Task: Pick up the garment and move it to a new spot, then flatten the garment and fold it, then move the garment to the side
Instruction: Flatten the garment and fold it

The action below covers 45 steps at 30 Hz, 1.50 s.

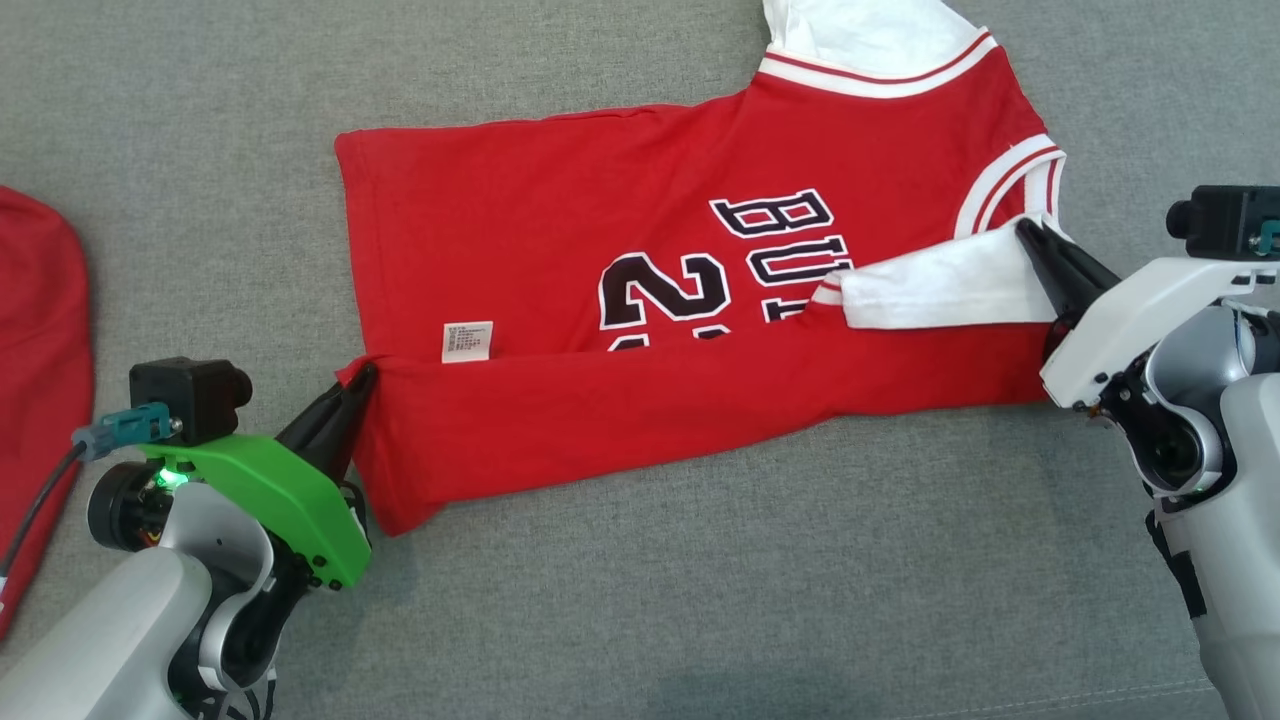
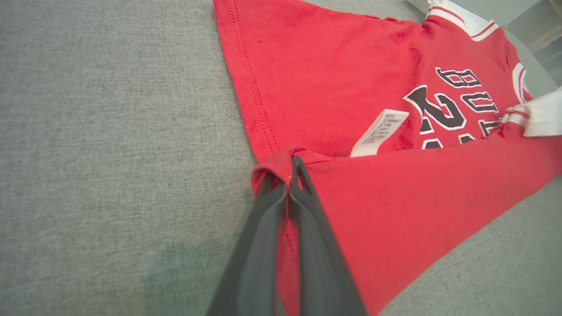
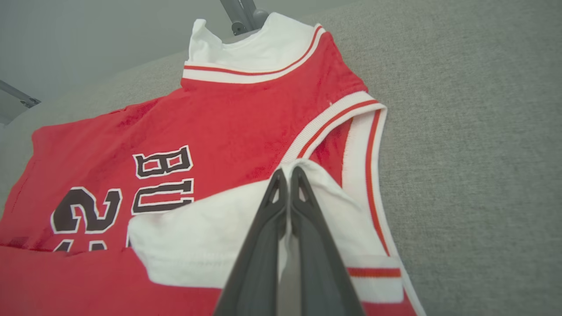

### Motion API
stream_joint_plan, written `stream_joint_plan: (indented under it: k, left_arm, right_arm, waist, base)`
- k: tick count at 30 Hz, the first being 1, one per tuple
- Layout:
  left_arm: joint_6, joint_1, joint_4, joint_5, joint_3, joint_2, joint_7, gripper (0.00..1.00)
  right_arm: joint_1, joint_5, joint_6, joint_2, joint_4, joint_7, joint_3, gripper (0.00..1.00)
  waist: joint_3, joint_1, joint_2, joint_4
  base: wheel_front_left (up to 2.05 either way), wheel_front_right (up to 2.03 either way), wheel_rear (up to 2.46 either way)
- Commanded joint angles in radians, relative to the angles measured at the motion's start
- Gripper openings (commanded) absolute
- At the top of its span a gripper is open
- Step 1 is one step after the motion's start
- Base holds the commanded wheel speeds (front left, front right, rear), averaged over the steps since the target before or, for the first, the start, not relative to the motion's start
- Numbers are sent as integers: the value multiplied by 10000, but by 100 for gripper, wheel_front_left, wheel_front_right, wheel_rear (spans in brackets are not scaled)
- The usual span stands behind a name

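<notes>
Grey fabric (image 1: 700, 600) carries a red jersey (image 1: 560, 230) at its middle, the near edge folded over toward the far side. Another red cloth (image 1: 40, 330) lies at far left. The left tool (image 1: 362, 378) is clamped on the jersey's left hem corner, and the right tool (image 1: 1025, 228) is clamped on its white sleeve at right. A white tag (image 1: 467, 341) sits beside the fold.

— Any lettering on the red jersey (image 1: 560, 210)?
— Black "BU" (image 1: 775, 215), white-edged, turned sideways, then cut off by the folded flap (image 1: 940, 285). Beside it a large "2" (image 1: 663, 290), next digit half hidden.
— And the white tag (image 1: 467, 341)?
— Printed lines, too small to read.
</notes>
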Motion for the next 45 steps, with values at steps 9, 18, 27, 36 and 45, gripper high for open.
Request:
stream_joint_plan:
  k: [9, 18, 27, 36, 45]
  left_arm:
    - [-149, -400, 393, 171, -39, -176, -128, 0]
    - [94, 282, 398, 59, 65, -86, -497, 100]
    - [859, 1843, -426, 113, 456, -83, -1864, 100]
    - [1314, 3351, -376, 815, 952, -783, -3454, 100]
    - [368, 4441, 380, 2706, 2202, -2148, -3517, 100]
  right_arm:
    - [-727, -184, -1, -61, 932, -133, 632, 42]
    - [-175, -247, -1, -324, 480, -1628, 494, 100]
    - [1776, -1600, -1, -827, -841, -3290, -204, 100]
    - [3933, -3357, -4, 323, -1361, -5333, -1330, 100]
    - [4871, -4753, -4, 1284, -881, -5933, -1903, 100]
  waist:
    - [115, 0, 0, 16]
    - [-291, 0, 0, -138]
    - [-1109, 0, 0, -257]
    - [-1968, 0, 0, -258]
    - [-2820, 0, 0, -61]
  base:
    - [0, 0, 0]
    - [0, 0, 0]
    - [0, 0, 0]
    - [0, 0, 0]
    - [0, 0, 0]
